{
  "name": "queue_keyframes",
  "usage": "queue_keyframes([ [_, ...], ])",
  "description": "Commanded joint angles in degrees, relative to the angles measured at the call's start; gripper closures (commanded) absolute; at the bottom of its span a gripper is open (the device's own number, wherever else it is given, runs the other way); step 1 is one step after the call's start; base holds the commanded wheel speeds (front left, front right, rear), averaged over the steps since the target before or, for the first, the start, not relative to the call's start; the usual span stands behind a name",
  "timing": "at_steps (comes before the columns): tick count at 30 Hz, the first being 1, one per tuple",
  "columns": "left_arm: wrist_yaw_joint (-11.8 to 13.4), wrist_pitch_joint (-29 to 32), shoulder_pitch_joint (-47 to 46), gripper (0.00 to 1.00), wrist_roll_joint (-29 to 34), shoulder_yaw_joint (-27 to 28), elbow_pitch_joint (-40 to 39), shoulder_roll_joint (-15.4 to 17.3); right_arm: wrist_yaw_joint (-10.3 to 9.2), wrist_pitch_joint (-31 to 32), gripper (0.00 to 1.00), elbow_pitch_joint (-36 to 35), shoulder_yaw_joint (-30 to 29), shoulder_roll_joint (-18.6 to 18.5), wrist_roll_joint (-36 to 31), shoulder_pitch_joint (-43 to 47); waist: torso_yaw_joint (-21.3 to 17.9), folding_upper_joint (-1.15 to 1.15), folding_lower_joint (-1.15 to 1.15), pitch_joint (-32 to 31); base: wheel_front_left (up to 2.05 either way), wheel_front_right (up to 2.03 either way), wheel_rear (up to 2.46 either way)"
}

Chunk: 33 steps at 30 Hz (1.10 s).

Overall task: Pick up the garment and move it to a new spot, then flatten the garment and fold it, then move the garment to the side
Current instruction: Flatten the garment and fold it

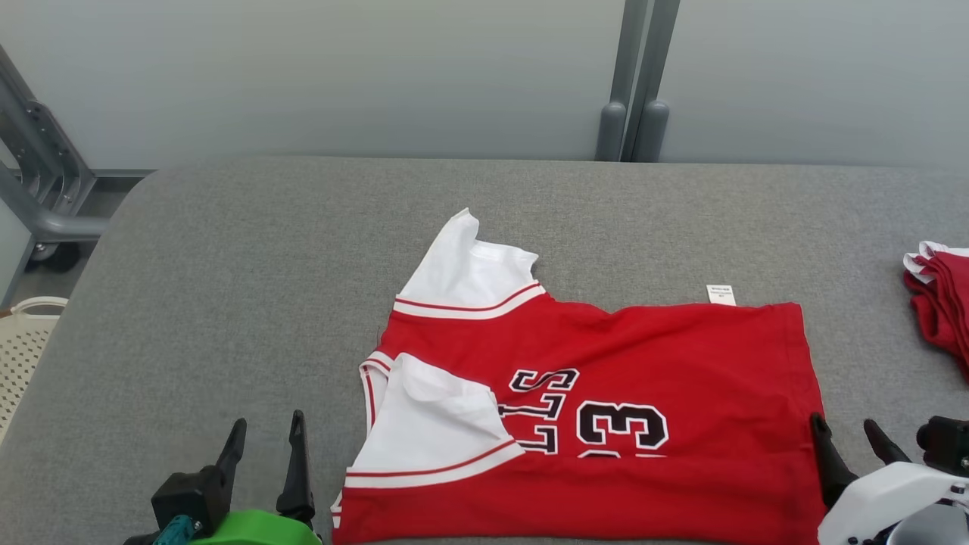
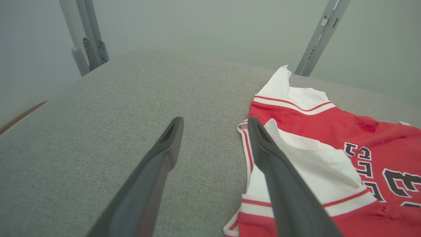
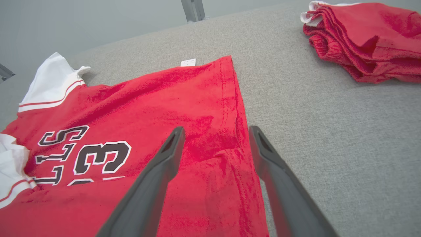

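A red jersey (image 1: 606, 378) with white sleeves is laid flat on the grey table (image 1: 227, 265) close to its front edge, collar toward the left edge and hem toward the right. The left end effector (image 1: 269, 420) is held spread apart and empty just beside the collar end. The right end effector (image 1: 843, 421) is likewise spread and empty at the hem, with folded red garments (image 1: 942, 303) seen by the right edge.

Left gripper (image 1: 266, 425) is at the surface's (image 1: 227, 265) front edge, left of middle, fingers spread wide and empty. Right gripper (image 1: 842, 428) is at the front edge toward the right, likewise spread.
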Motion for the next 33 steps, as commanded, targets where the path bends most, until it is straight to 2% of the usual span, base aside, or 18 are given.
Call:
queue_keyframes([
  [1, -1.0, -1.6, -1.7, 0.00, 0.3, 0.5, 0.9, 0.1, 0.01, -3.4, 0.00, 0.2, 1.8, -0.1, -1.1, -1.2, 0.6, 0.00, 0.00, -1.3, 0.00, 0.00, 0.00],
  [5, -2.6, -3.5, -3.7, 0.00, 0.5, 1.3, 0.8, -0.4, 0.00, -10.2, 0.00, 1.6, 4.6, -0.1, -0.4, -2.8, 0.6, 0.00, 0.00, -1.9, 0.00, 0.00, 0.00],
  [6, -4.4, -4.1, -4.4, 0.00, 0.6, 1.5, 0.6, -0.5, 0.00, -13.3, 0.00, 2.5, 6.0, -0.1, -0.8, -3.5, 0.6, 0.00, 0.00, -2.1, 0.00, 0.00, 0.00],
  [7, -4.4, -4.1, -4.4, 0.00, 0.6, 1.5, 0.6, -0.5, 0.00, -13.3, 0.00, 2.5, 6.0, -0.1, -0.8, -3.5, 0.6, 0.00, 0.00, -2.1, 0.00, 0.00, 0.00],
  [11, -8.2, -4.5, -5.5, 0.00, 2.4, 1.1, 1.5, 0.3, 0.00, -18.4, 0.00, 4.3, 9.1, -0.1, -1.8, -4.8, 0.3, 0.00, 0.00, -2.4, 0.00, 0.00, 0.00],
  [15, -11.4, -4.5, -6.3, 0.00, 2.0, 2.8, 1.3, -1.5, 0.00, -23.2, 0.00, 6.0, 11.1, -0.1, -3.9, -5.7, 0.1, 0.00, 0.00, -2.6, 0.00, 0.00, 0.00],
  [20, -14.8, -4.5, -5.8, 0.00, 3.7, 5.0, 3.1, -2.0, 0.00, -26.4, 0.00, 9.2, 13.0, -0.1, -5.0, -5.9, -0.5, 0.00, 0.00, -2.6, 0.00, 0.00, 0.00],
  [27, -16.5, -4.5, -5.4, 0.00, 5.8, 5.9, 6.5, -2.6, 0.00, -27.1, 0.00, 12.6, 13.3, -0.1, -7.7, -6.3, -0.9, 0.00, 0.00, -2.5, 0.00, 0.00, 0.00],
  [33, -16.7, -4.5, -5.0, 0.00, 7.2, 6.4, 8.2, -3.2, 0.00, -27.3, 0.00, 13.6, 12.6, -0.1, -7.7, -6.8, -1.2, 0.00, 0.00, -2.2, 0.00, 0.00, 0.00],
])
